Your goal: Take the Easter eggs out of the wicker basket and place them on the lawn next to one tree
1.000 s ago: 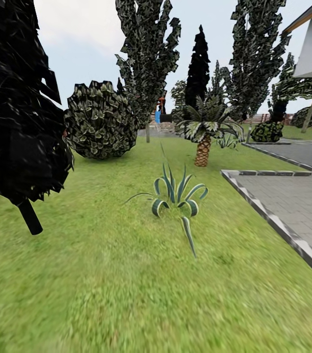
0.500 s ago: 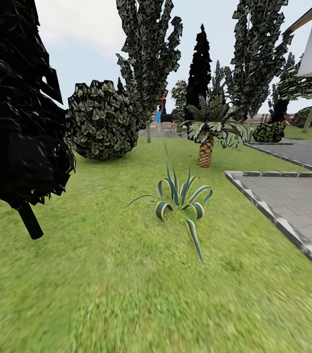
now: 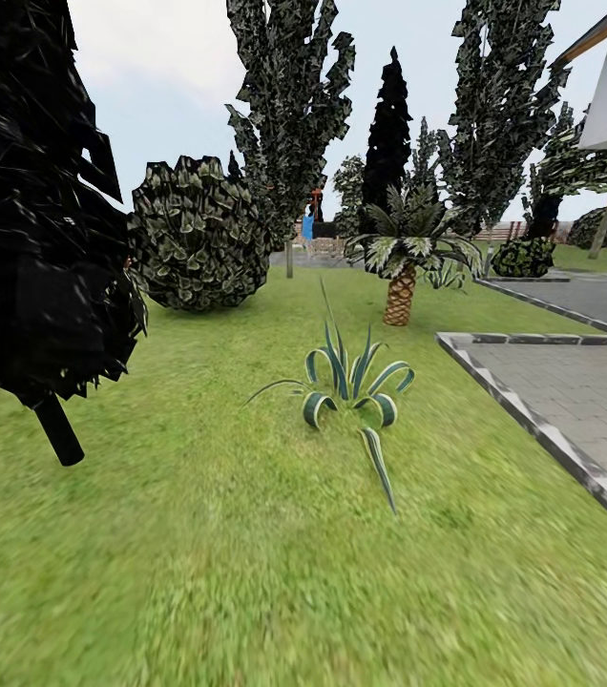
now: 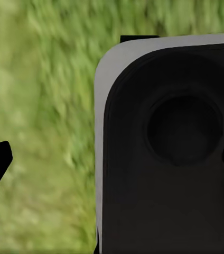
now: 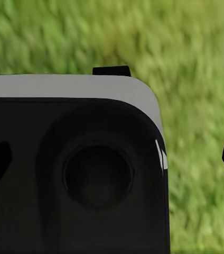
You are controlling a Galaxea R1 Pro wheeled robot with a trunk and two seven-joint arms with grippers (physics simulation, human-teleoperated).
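Lawn (image 3: 246, 534): mottled green grass across the foreground of the head view.
Tree (image 3: 289, 105): thin pale trunk and jagged green crown, far up the lawn beyond a round bush (image 3: 198, 239).
Black tree (image 3: 36, 210): close at the left.
Striped spiky plant (image 3: 351, 382): mid-lawn, with a short palm (image 3: 401, 277) behind it.
Paved area (image 3: 571, 382): kerbed, at the right.
Left gripper (image 4: 112, 164): dark fingertips at both edges over the robot's dark body (image 4: 170, 153) and grass; held apart, pinching nothing.
Right gripper (image 5: 112, 164): the same, spread and empty.

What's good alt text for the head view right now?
A mottled green lawn stretches ahead with a spiky striped-leaf plant at centre. A black tree stands at left, a grey paved area at right. A round bush, a short palm and tall dark green trees stand behind.
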